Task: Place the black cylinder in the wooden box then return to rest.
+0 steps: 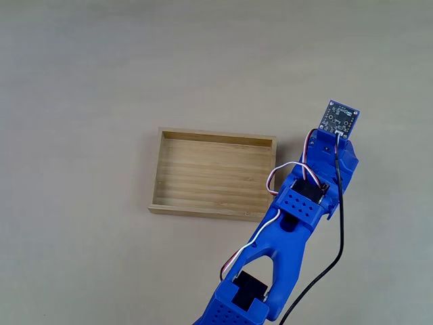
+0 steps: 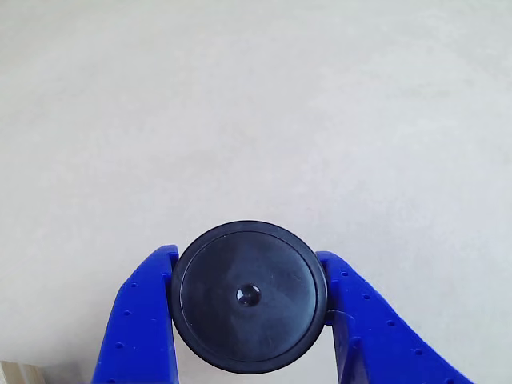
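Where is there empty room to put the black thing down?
The wooden box has a bare floor. In the fixed view the table is open above and left of it. The box's right end is crowded by the blue arm, whose gripper clasps the black cylinder.

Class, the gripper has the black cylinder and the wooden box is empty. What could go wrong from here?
1. The fingers touch only the round sides of the black cylinder, so it might slip or twist out during the move.
2. The arm overlaps the near right corner of the wooden box in the fixed view; it might nudge the box.
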Action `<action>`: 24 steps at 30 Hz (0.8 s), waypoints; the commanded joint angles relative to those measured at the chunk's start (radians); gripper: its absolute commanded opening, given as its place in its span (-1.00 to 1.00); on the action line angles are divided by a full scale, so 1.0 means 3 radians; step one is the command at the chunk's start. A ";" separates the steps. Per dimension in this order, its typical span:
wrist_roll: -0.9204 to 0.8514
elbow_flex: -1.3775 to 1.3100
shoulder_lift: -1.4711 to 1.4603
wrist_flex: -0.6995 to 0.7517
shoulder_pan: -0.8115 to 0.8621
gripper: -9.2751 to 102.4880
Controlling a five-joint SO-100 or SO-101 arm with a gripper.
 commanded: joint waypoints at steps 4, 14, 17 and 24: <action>-0.0031 -0.0378 -0.0261 -0.0102 0.0020 -0.52; -0.0051 -0.0353 -0.0839 0.0522 0.0015 -0.54; -0.0097 -0.0210 -0.1094 0.0542 -0.0015 -0.54; -0.0112 0.0235 -0.1677 0.0537 -0.0118 -0.54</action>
